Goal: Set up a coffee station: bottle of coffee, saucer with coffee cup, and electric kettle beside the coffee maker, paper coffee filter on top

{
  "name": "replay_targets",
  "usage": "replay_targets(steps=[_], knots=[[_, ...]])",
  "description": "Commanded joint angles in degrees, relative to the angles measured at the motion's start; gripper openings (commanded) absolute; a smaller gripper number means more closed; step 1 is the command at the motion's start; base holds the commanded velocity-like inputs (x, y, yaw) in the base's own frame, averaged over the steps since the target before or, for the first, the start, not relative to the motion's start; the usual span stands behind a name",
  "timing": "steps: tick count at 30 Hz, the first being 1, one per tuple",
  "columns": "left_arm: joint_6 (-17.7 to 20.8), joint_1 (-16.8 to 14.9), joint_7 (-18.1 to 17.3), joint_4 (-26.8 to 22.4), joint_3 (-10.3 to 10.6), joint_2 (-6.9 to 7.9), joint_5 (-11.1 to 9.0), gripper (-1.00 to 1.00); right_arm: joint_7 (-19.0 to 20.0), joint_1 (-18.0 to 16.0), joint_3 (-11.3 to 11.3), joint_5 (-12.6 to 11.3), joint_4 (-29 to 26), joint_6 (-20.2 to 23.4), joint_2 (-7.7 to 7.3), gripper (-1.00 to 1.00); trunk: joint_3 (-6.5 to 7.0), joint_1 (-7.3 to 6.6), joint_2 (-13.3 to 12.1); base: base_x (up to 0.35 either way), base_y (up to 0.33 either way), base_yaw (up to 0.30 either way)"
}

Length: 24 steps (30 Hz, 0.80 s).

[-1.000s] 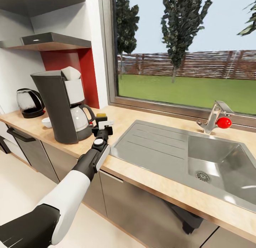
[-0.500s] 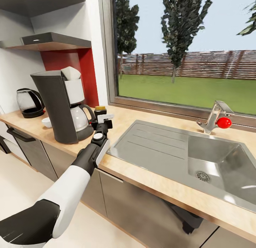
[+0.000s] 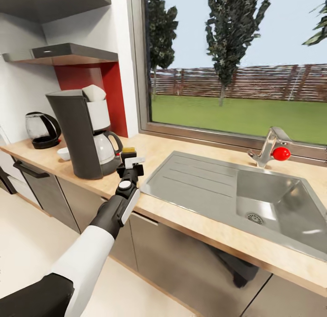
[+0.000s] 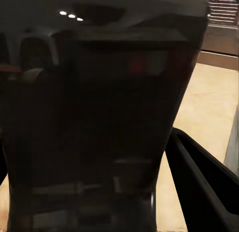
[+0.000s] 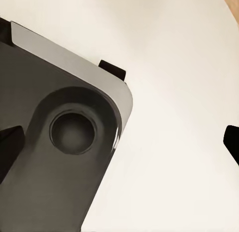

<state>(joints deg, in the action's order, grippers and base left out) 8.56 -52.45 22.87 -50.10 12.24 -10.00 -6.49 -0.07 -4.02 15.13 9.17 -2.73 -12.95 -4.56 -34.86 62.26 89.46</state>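
Observation:
The dark coffee maker stands on the wooden countertop, with a white paper filter on its top. Just right of its glass carafe, the bottle of coffee, dark with a yellow lid, sits between the fingers of my left gripper. In the left wrist view the dark bottle looms close, and one finger lies against its side. A white cup sits left of the coffee maker, and the electric kettle stands further left. My right gripper is open over the floor.
A steel sink with a draining board and a red-knobbed faucet takes up the counter's right half. A shelf hangs above the coffee maker. The window runs behind the counter. My own base shows in the right wrist view.
The head view has shifted a little. My left gripper and the bottle have stayed beside the coffee maker; both stood higher half a second ago.

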Motion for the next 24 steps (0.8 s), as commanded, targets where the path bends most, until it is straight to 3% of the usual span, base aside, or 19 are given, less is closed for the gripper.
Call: replay_targets(steps=[1,24], knots=[[0.22,-0.03,0.37,-0.03,0.1,0.0,-0.45,-1.0,0.0,-0.02,-0.19,0.59,0.01,-0.15,-0.01,1.0,-0.06,-0.02,0.03,-0.077,0.0,0.0],[0.23,0.04,0.33,1.03,-0.17,0.0,-0.42,-1.0,-0.02,-0.03,-0.19,0.59,0.01,-0.15,-0.01,1.0,-0.06,-0.02,0.03,0.014,0.042,0.0]])
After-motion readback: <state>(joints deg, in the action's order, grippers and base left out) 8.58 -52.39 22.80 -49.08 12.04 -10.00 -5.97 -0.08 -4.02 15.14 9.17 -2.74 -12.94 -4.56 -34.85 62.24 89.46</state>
